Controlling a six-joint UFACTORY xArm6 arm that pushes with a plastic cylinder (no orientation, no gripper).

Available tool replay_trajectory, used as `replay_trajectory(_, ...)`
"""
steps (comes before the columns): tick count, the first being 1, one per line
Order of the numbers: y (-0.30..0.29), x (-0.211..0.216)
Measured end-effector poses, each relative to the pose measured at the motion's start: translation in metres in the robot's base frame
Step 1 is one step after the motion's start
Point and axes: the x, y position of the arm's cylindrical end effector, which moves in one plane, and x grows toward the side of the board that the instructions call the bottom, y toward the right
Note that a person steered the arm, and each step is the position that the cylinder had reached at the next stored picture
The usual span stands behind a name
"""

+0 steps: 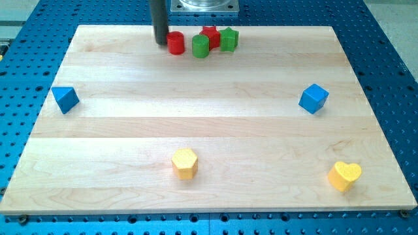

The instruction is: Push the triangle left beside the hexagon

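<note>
A blue triangle [65, 99] lies near the board's left edge. A yellow hexagon [185, 163] lies at the bottom middle, well to the right of and below the triangle. My tip [160, 42] rests at the top of the board, just left of a red cylinder [176, 43], almost touching it. It is far from both the triangle and the hexagon.
A green cylinder [200, 46], a red star [210, 35] and a green star [228, 39] cluster right of the red cylinder at the top. A blue cube [313, 98] sits at the right. A yellow heart [344, 175] lies at the bottom right. The wooden board [209, 124] is surrounded by blue perforated table.
</note>
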Motion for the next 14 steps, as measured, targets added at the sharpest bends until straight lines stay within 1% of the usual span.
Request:
replay_trajectory(1,0.027,0.006)
replay_trajectory(2,-0.039,0.012)
replay_trajectory(3,-0.127,0.032)
replay_trajectory(4,-0.183,0.086)
replay_trajectory(5,-0.183,0.151)
replay_trajectory(6,-0.183,0.159)
replay_trajectory(7,-0.181,0.186)
replay_trajectory(8,-0.158,0.248)
replay_trajectory(9,-0.184,0.231)
replay_trajectory(10,-0.21,0.263)
replay_trajectory(11,-0.158,0.289)
replay_trajectory(12,-0.106,0.289)
replay_trajectory(13,-0.102,0.252)
replay_trajectory(14,-0.096,0.234)
